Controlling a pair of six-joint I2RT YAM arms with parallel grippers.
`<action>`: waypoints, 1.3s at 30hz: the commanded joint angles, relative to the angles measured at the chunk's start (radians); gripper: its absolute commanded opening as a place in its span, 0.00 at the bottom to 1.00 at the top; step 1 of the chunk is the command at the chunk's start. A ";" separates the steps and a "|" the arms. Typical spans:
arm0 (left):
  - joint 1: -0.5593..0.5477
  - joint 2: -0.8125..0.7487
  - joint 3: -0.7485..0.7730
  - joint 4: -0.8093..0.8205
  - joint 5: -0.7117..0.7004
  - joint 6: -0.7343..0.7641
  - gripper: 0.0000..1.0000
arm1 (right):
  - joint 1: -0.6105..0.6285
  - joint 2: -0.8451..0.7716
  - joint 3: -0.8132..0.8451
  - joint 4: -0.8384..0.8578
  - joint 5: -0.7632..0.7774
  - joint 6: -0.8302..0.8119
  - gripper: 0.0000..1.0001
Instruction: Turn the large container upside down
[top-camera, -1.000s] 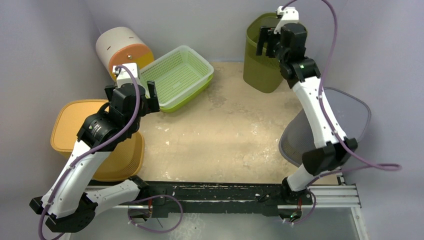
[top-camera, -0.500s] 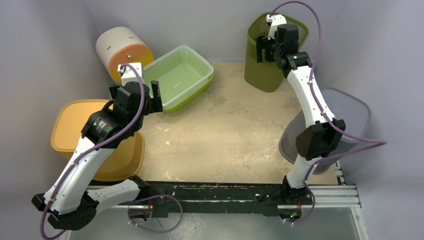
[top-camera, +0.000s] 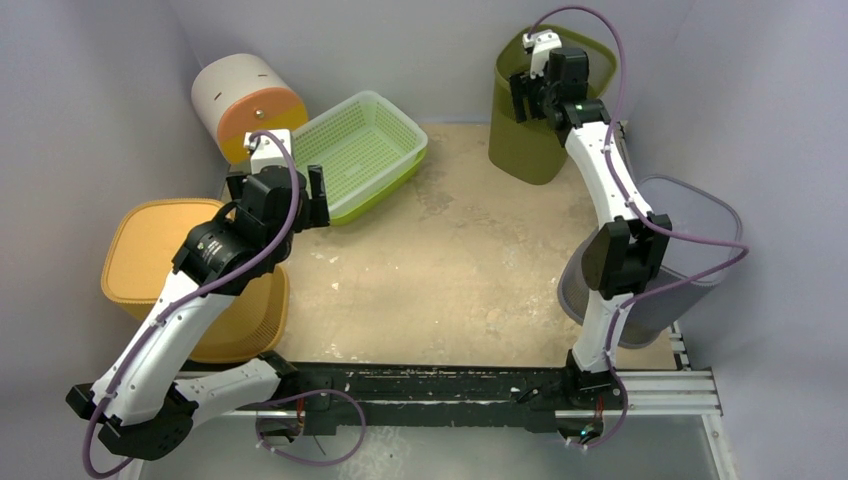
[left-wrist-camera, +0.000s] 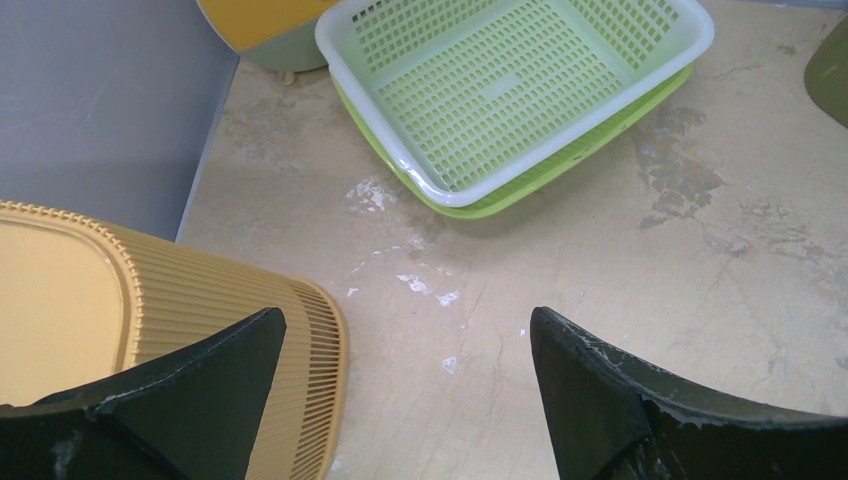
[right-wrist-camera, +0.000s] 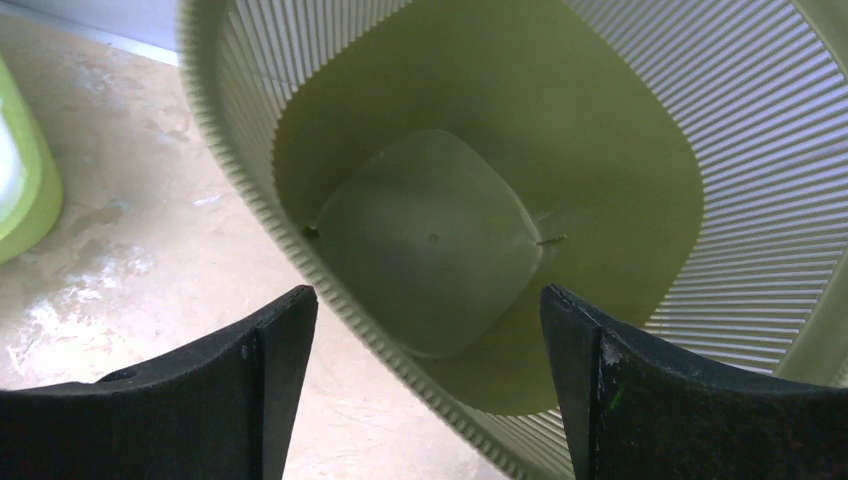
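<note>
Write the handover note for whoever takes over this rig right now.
The right gripper is open and empty, over the mouth of the olive bin, taken here as the large container. In the wrist view the bin's near wall runs between its fingers.
The left gripper is open and empty, above the table between the yellow bin and the green basket.
The olive bin stands upright at the far right, mouth up, nothing inside.
Done: nothing gripped, bin not turned.
Left: grip the wall, lift, turn it upside down, set it down.
</note>
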 joint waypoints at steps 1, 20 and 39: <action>-0.002 -0.010 -0.022 0.037 -0.009 -0.018 0.90 | -0.037 -0.002 0.046 0.055 -0.016 -0.016 0.82; -0.001 -0.022 -0.037 0.043 0.002 -0.031 0.90 | -0.037 -0.086 0.021 0.082 -0.297 0.198 0.00; -0.002 0.026 0.223 -0.073 -0.056 0.036 0.90 | 0.269 -0.508 -0.225 0.318 -0.429 0.619 0.00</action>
